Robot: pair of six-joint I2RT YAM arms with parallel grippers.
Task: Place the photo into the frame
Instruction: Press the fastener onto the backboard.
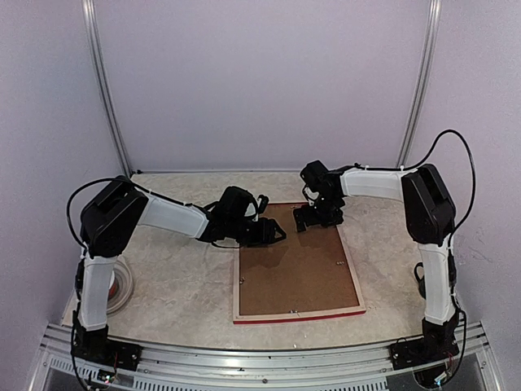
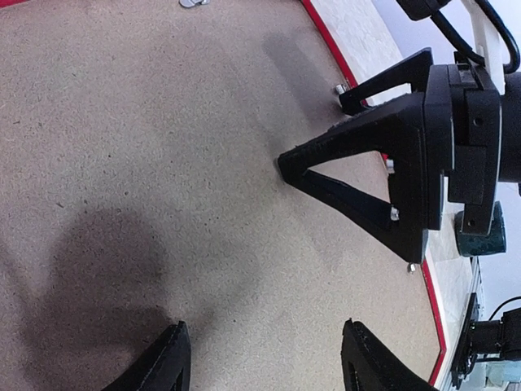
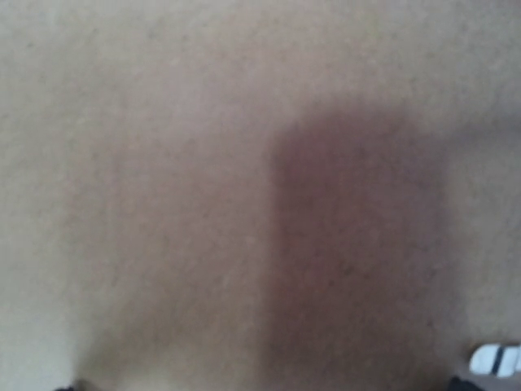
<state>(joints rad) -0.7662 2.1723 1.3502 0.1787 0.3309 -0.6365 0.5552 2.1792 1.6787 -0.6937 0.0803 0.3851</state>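
The frame [image 1: 297, 316] lies face down mid-table, showing a red lower edge and pale wood sides. A brown backing board [image 1: 297, 269] fills it. The photo is hidden. My left gripper [image 1: 277, 234] hovers over the board's upper left corner. In the left wrist view it [image 2: 264, 358] is open, with only bare board [image 2: 163, 147] between its tips. My right gripper [image 1: 303, 220] is at the board's top edge, fingers spread and tips down close to the board. It [image 2: 312, 129] also shows in the left wrist view, beside the red frame edge [image 2: 326, 37]. The right wrist view shows blurred board [image 3: 203, 163] and a metal clip.
Small metal clips sit along the frame's inner edge [image 2: 338, 88] [image 1: 293, 311]. A white cable coil [image 1: 122, 289] lies by the left arm's base. Walls close in at the back and sides, and an aluminium rail [image 1: 260, 358] runs along the near edge.
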